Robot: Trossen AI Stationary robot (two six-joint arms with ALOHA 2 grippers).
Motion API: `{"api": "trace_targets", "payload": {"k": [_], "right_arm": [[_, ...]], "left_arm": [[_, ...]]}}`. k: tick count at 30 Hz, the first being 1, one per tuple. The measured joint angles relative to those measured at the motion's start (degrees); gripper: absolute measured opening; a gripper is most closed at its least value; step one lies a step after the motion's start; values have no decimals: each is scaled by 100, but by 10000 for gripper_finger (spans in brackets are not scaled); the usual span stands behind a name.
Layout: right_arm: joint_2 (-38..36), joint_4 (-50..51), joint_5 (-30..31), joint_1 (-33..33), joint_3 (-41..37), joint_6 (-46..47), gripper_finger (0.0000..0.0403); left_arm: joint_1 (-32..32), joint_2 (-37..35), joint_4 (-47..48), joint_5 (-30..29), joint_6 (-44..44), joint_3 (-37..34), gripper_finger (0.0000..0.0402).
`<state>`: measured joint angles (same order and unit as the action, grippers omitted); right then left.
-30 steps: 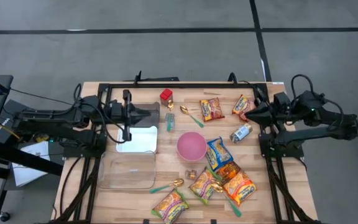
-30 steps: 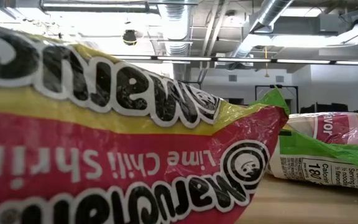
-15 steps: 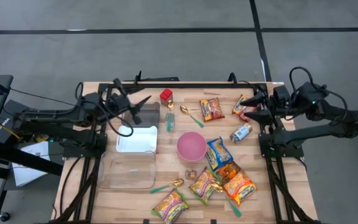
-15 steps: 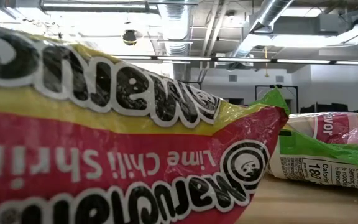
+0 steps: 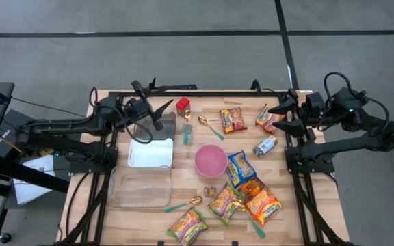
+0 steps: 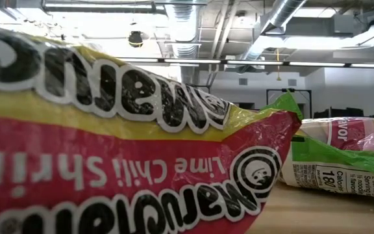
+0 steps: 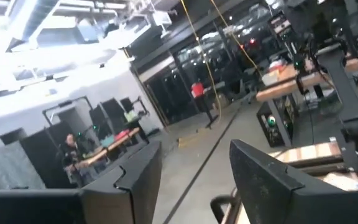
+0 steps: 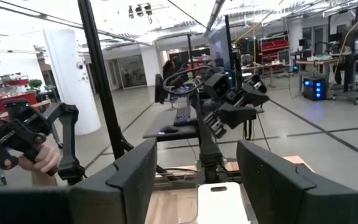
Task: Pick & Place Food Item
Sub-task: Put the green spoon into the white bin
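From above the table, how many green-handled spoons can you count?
4 spoons: one behind the pink bowl, one beside the clear container, one by the small red object, one on top of the front noodle packets; others may be hidden.

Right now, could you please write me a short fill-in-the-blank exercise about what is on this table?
1. The bowl in the middle of the table is ____ in colour.
2. The white tray lies nearest the ____ gripper.
3. The fingers of the right gripper stand ____.

Missing words: pink; left; open
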<state>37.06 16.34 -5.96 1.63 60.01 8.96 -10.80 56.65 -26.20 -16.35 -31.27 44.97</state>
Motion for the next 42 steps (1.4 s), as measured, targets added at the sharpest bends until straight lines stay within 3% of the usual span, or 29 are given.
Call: {"api": "trace_targets", "payload": {"k": [7, 14, 17, 30, 42], "right_arm": [[1, 0, 20, 0, 0, -60, 215], [2, 162, 22, 2, -2, -58, 215], [2, 175, 23, 2, -2, -57, 215], [4, 178, 22, 0, -4, -128, 215], [7, 329, 1, -4, -7, -146, 215]], "left_arm": [[-1230, 689, -809, 1315, 820, 29, 193], [-2270, 1433, -504, 2066, 2354, 282, 193], [-2501, 1689, -128, 2244, 2569, 341, 191], [-2652, 2560, 822, 2531, 3160, 341, 168], [-2624, 2923, 1838, 3024, 4431, 343, 190]]}}
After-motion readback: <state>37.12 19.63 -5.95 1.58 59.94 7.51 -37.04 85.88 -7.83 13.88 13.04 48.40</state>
